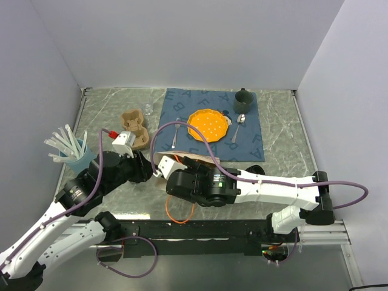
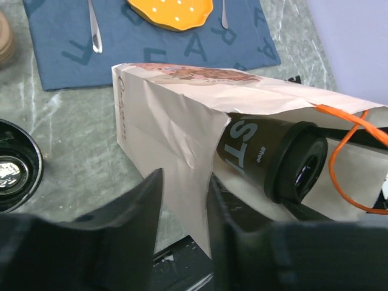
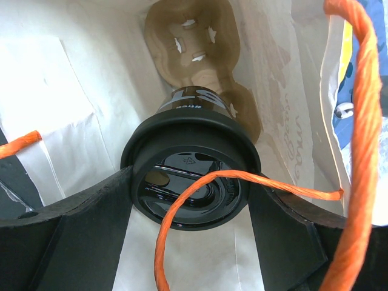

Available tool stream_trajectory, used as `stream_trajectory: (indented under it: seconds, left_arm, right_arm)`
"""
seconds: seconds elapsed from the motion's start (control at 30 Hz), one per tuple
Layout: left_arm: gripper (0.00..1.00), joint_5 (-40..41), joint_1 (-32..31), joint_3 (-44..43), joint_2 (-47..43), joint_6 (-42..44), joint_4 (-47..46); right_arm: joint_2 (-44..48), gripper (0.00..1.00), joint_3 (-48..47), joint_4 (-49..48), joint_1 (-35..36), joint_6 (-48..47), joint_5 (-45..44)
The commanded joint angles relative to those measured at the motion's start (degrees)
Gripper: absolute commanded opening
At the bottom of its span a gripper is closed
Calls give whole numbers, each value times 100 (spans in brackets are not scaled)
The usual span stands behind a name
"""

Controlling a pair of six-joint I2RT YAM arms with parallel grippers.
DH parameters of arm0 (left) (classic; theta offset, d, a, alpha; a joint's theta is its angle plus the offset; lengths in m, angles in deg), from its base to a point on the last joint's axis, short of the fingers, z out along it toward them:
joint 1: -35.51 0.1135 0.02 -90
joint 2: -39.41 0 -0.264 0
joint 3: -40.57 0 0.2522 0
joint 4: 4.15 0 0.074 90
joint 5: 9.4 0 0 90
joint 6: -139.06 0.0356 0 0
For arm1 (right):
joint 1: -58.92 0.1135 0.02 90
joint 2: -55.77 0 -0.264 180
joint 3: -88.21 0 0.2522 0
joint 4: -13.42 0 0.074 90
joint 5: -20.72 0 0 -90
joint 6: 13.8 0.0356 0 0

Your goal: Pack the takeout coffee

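Paper bag [image 2: 163, 103] standing upright on the table [image 2: 73, 133], mouth facing up. The black cup [image 2: 248, 148] is held tilted inside it near the mouth, base down and lid [image 3: 188, 136] up. The right gripper [image 3: 194, 182] reaches in through the mouth and is clamped on the cup at the lid, one finger on each flank of the rim. The left gripper [image 2: 185, 182] stands at the bag's near wall, fingers partly apart with the paper edge between them; whether they pinch that edge cannot be told. Hazards, as judged from this arrangement: (a) the orange cord handle [image 3: 357, 121] loops across the lid and past one finger, so the right gripper may hook the cord on withdrawal and drag bag and cup out together; (b) the hold is on the lid rather than the body, so a push against crumpled paper may loosen the lid, and a tilted cup would then leak; (c) if the left gripper's hold is slack, the wall may sag onto the cup and the bag may slide away rather than take the cup deeper; (d) a brown cup tray [image 3: 188, 36] shows beyond the cup, and the base may butt against it; (e) once released, the tapered cup may drop toward the bag's bottom.
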Motion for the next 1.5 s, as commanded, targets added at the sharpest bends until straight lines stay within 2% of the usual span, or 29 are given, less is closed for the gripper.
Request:
stream_trajectory:
  seconds: [0.0,0.1,0.13,0.23,0.47,0.7,0.87,1.0,1.2,1.37,1.47]
  left_arm:
    - [33,-64,-21,-233,83,149,-124]
    - [18,-143,-21,-242,57,140,-168]
    - [8,-196,-21,-233,5,245,-203]
    - [1,-450,-21,-146,-83,491,-431]
    - [1,-969,-21,144,-224,922,-1082]
    - [1,-1602,-21,724,-584,1186,-1618]
    - [1,-1997,-21,769,-585,1362,-1637]
    - [1,-2033,-21,743,-523,1520,-1566]
    - [1,-2024,-13,716,-462,1529,-1592]
    - [1,-1963,-13,462,-154,1696,-1470]
    - [1,-1998,-13,312,109,1670,-1329]
  right_arm:
    - [-30,47,-140,-147,-17,-22,-109]
    - [-48,47,-157,-129,-17,22,-118]
    - [-48,47,-149,-121,-17,31,-118]
    - [-30,46,-192,-138,-17,-143,-179]
    - [-136,46,-641,-59,-228,-742,-259]
    - [22,46,-439,-234,-456,-1199,-346]
    - [373,45,-246,-577,-667,-1656,-136]
    - [672,45,246,-990,-764,-2016,215]
    - [1226,44,1580,-1851,-817,-2728,628]
    - [1683,42,2022,-2080,-808,-3141,963]
    - [1789,41,2198,-2265,-799,-3168,858]
